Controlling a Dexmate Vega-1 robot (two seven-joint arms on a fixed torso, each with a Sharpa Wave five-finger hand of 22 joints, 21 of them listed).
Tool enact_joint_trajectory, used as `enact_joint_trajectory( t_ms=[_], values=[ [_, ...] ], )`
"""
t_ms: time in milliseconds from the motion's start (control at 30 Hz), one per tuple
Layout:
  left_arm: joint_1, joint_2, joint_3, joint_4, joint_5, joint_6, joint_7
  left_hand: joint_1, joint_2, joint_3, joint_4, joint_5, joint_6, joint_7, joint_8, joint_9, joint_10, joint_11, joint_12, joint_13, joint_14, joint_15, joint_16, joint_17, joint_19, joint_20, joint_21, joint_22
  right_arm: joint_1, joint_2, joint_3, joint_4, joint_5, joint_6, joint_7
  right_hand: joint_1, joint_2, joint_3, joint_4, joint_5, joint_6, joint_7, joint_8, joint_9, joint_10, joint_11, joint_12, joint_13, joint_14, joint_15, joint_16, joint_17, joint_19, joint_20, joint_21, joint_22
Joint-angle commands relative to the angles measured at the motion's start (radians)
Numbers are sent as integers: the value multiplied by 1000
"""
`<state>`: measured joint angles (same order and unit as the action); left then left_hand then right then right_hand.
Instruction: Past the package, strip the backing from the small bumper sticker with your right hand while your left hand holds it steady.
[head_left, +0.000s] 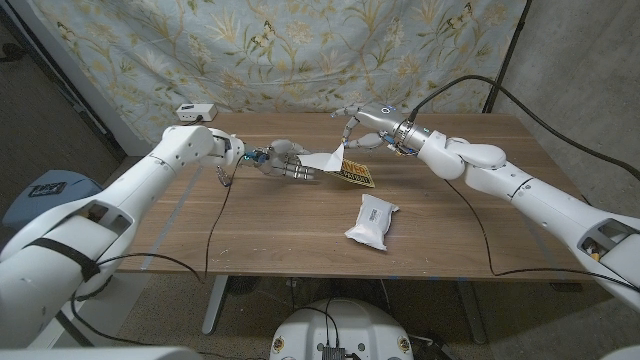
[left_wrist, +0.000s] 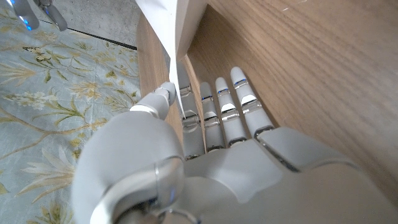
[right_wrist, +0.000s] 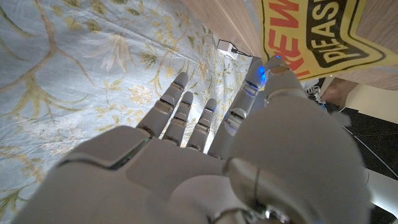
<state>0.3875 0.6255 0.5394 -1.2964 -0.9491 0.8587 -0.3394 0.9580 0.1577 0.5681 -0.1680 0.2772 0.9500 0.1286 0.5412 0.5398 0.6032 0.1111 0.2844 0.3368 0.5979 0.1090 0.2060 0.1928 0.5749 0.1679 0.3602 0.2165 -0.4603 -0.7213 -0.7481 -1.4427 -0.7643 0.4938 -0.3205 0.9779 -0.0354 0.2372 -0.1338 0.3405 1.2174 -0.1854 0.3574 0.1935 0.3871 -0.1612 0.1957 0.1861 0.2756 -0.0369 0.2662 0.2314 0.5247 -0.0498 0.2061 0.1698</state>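
Head view: small bumper sticker (head_left: 356, 174), yellow with black lettering, is held up above the counter near its middle, beyond the white package (head_left: 371, 220). White backing (head_left: 325, 160) stands lifted off the sticker's left end. Right hand (head_left: 362, 127) is raised over it, fingers pinching the backing's upper corner. Left hand (head_left: 288, 165) reaches in low beside the sticker, fingers pinching the backing's lower edge.

Left wrist view: left hand (left_wrist: 205, 162) held on edge, fingers (left_wrist: 224, 112) pressed together and extended along the counter (left_wrist: 298, 68), thumb closing on the white backing (left_wrist: 177, 31).

Right wrist view: right hand (right_wrist: 205, 168), outer fingers (right_wrist: 180, 109) spread; thumb and one finger meet at the sticker (right_wrist: 311, 34).

Risk, judged: both hands hold the backing, so the sticker may curl onto itself, or the sheet may tear.
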Motion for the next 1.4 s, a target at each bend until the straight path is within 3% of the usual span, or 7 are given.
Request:
enact_joint_trajectory(
  t_ms=[33,600,1400],
  values=[
    [-56,-3,42,99,39,19,-87,11,-1,2,6,-4,-4,-2,9,6,-6,0,-3,3,-8,4,-4,6,-7,4,6,1,-12,-16,13,-19,-12,-2,13,3,4,-6,1,5,6,-7,2,3,5,1,-3,2,8,-106,-2,5,4,-16,-6,5],
    [-124,-22,100,212,125,27,-190,15,1,2,6,-6,-13,-3,17,21,-15,7,-9,9,-17,11,-4,7,-20,10,7,2,-19,-37,29,-33,-3,4,49,4,2,-7,0,7,7,-6,1,3,5,1,-4,2,11,-105,-4,5,3,-16,-6,5],
    [-192,-71,147,365,226,-28,-331,15,2,3,8,-8,-19,-1,22,29,-27,19,-17,16,-37,24,-6,7,-37,17,9,4,-13,-41,42,-30,21,10,90,3,3,-8,1,10,6,-7,-1,3,3,0,-4,2,8,-103,-7,6,0,-14,-7,6]
  ],
)
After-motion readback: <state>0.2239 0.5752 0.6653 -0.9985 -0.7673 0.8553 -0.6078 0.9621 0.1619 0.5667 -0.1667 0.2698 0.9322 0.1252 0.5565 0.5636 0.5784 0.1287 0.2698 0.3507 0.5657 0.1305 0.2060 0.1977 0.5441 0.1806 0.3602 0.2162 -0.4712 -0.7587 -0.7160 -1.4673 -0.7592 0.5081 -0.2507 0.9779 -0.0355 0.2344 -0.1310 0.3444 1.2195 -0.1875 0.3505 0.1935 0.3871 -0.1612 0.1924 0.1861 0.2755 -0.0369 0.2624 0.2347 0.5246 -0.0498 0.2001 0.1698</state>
